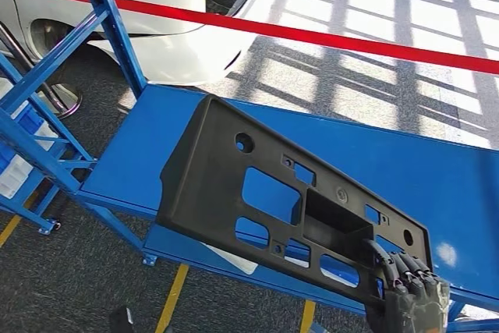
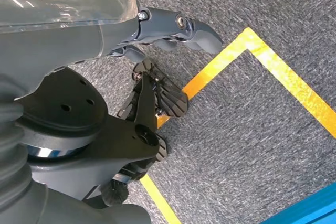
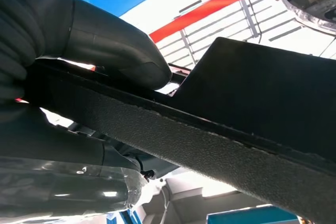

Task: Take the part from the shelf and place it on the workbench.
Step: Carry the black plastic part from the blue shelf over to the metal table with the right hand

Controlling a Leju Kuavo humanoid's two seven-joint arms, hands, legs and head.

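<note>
Part (image 1: pixel 277 200), black perforated panel, held over blue workbench (image 1: pixel 447 185), gripped at one end by right hand (image 1: pixel 406 286), likely so its length clears edge. Left hand (image 2: pixel 158 30) hangs over floor, empty, fingers loosely extended.

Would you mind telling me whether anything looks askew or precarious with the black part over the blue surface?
The long black plastic panel with cut-outs is tilted over the blue metal workbench top, held only at one end by the right robot hand. Its far end sticks out unsupported, so it may sag or twist. No damage shows.
</note>
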